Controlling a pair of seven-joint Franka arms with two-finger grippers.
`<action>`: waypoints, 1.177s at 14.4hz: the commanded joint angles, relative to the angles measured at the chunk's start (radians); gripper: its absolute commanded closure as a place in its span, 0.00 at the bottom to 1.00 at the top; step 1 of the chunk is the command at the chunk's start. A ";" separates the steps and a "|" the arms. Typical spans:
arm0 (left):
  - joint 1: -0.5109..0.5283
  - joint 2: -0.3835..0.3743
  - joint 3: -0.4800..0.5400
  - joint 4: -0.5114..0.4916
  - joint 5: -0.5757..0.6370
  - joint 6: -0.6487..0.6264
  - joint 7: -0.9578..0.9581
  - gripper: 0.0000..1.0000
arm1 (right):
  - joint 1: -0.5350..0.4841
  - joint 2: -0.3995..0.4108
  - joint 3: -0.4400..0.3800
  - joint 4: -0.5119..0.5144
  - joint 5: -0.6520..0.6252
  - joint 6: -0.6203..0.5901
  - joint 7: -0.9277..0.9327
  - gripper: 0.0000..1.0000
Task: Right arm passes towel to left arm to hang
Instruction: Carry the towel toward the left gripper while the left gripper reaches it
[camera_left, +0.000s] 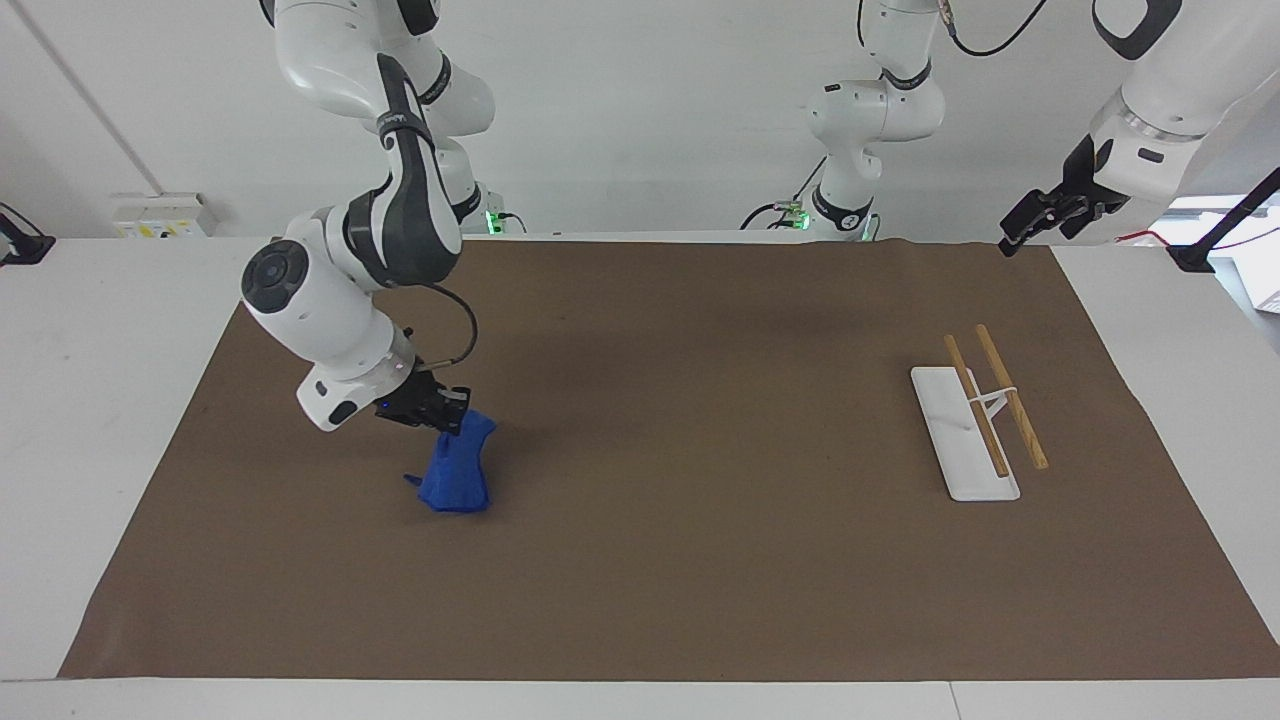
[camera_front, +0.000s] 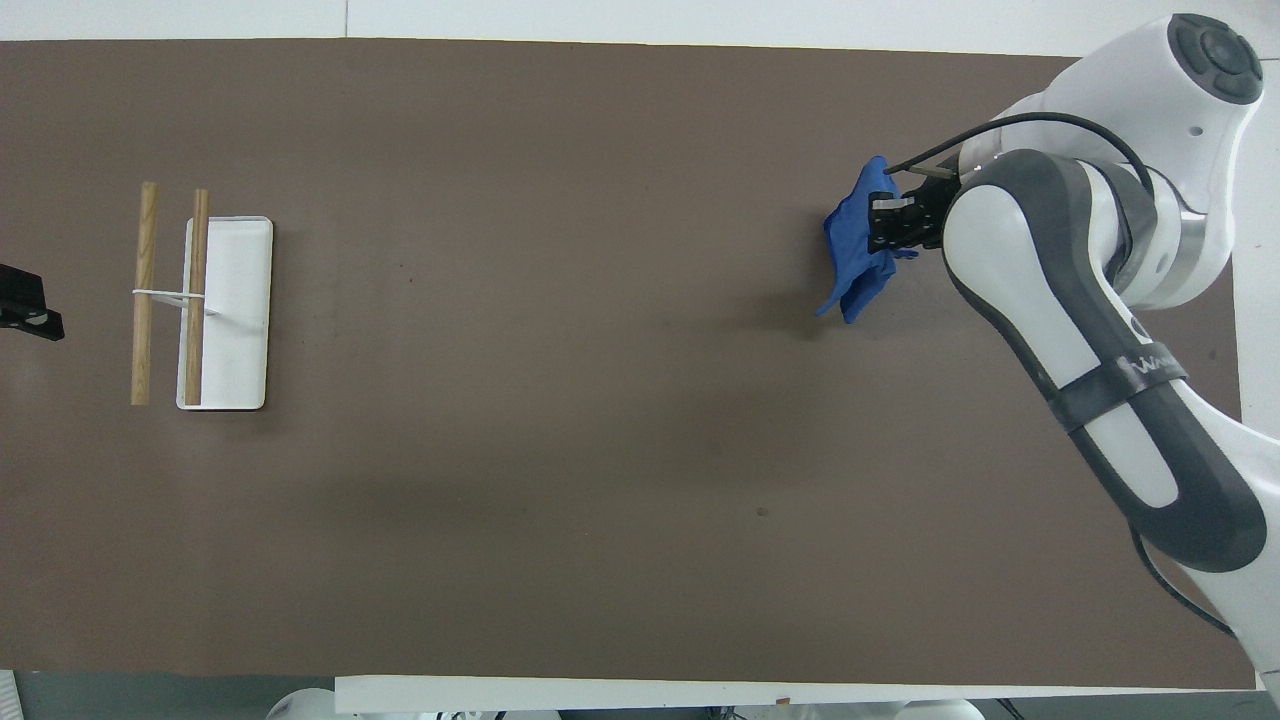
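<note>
The towel (camera_left: 458, 468) hangs bunched from the right end effector (camera_left: 447, 413), which is clamped on its upper edge above the brown mat (camera_left: 640, 560) at the right arm's end of the surface. The towel's lower folds appear to touch the mat. The left end effector (camera_left: 1033, 222), fingers apart, waits raised near the white rack (camera_left: 962, 432).

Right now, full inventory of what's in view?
towel: one, blue, bunched, hanging from the right gripper, lower end at the mat, toward the right arm's end.
rack: one, white base with two wooden bars, on the mat toward the left arm's end.
mat: one, brown, covers the table.
table: one, white.
right gripper: one, black, jaws shut on the towel's top.
left gripper: one, black, waits raised by the middle of the mat's edge at the left arm's end, jaws open.
</note>
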 joint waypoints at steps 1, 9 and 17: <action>-0.086 -0.044 -0.010 -0.127 -0.035 0.155 -0.260 0.00 | -0.009 -0.002 0.101 0.000 0.127 0.006 0.267 1.00; -0.391 0.154 -0.009 -0.216 -0.049 0.589 -1.194 0.00 | 0.175 0.001 0.156 -0.009 0.437 0.195 0.733 1.00; -0.470 0.196 -0.011 -0.271 -0.049 0.646 -1.306 0.16 | 0.238 0.003 0.158 -0.035 0.480 0.316 0.834 1.00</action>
